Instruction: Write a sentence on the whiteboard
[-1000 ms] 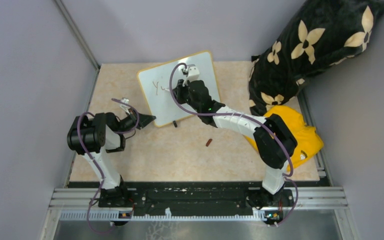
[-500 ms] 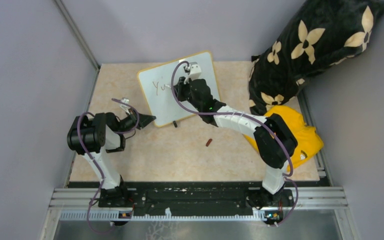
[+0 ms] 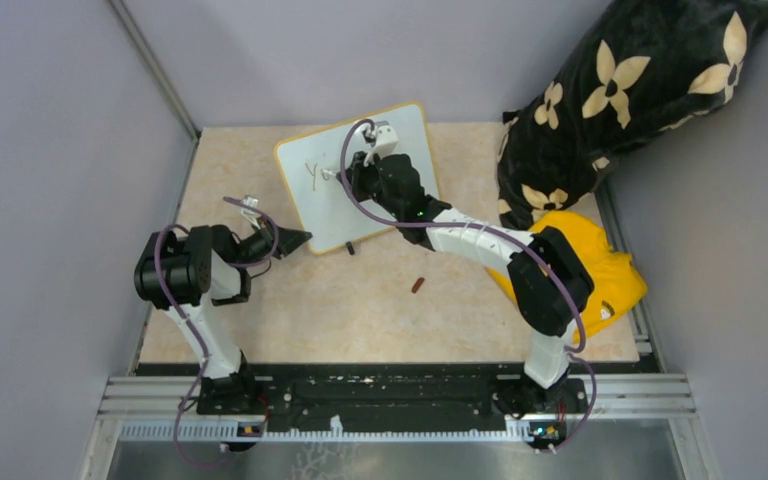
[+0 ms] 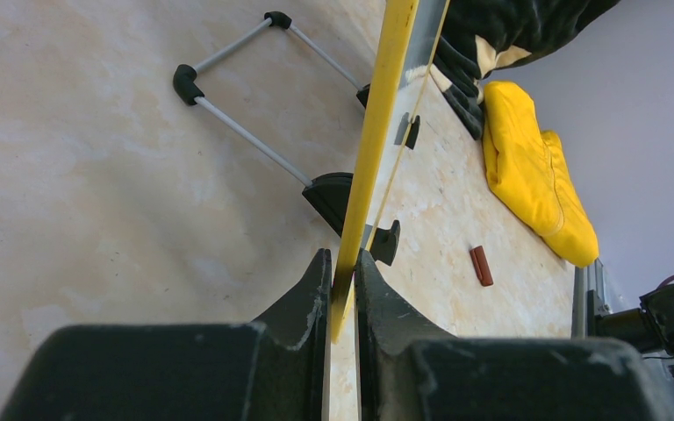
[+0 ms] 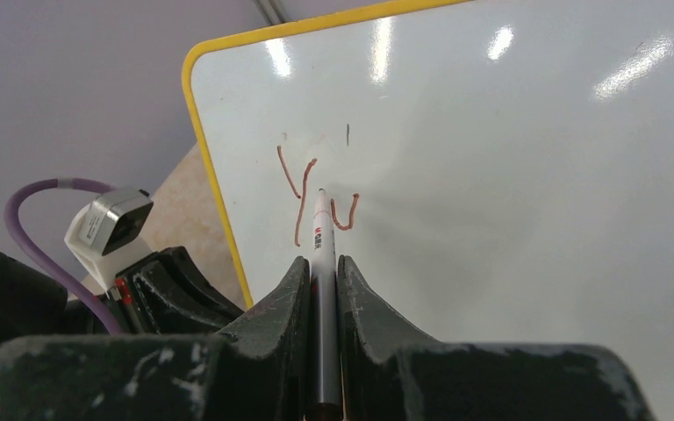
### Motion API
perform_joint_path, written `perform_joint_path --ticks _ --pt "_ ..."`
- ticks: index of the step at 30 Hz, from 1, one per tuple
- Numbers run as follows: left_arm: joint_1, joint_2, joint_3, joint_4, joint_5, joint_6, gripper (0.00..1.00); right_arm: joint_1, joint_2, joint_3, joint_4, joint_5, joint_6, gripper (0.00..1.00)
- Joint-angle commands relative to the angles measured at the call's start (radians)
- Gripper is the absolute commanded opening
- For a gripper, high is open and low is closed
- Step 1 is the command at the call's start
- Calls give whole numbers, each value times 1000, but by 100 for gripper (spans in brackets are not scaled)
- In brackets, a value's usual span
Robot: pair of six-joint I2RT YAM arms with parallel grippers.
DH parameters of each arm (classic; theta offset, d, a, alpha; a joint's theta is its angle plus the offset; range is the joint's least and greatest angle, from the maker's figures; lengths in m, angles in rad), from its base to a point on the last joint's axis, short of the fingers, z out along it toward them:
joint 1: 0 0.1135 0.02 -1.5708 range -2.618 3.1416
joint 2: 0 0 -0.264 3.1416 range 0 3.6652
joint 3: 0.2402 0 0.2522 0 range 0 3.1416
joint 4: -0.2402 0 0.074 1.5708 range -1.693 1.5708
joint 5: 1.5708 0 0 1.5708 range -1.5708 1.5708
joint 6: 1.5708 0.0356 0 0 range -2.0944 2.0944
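Operator: Whiteboard (image 3: pixel 310 212) position, then both hands?

Spotter: It lies mid-tabletop (image 3: pixel 360 320) toward the far edge, with its long axis roughly along that edge and the right end a little farther back. Your left hand (image 4: pixel 342 263) is clamped on the yellow frame at the near-left corner. Your right hand (image 5: pixel 320 263) reaches over the board from the near-right and is clamped on the marker (image 5: pixel 319 237).

Operator: And the sentence (image 5: pixel 301 189)?

Spotter: You've got a "Y" and a small u-like stroke. The tip touches the board between them, and the bare white is all to the right of it. I see no container. A small brown cap (image 3: pixel 418 285) lies apart, nearer you.
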Motion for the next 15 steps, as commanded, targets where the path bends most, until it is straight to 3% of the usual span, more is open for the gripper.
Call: perform_joint_path --ticks 1,15 --pt "-8 -10 3 -20 0 13 0 -7 2 62 2 -29 4 0" --pt "-9 -10 4 -22 0 15 0 -6 13 80 -44 20 -3 0"
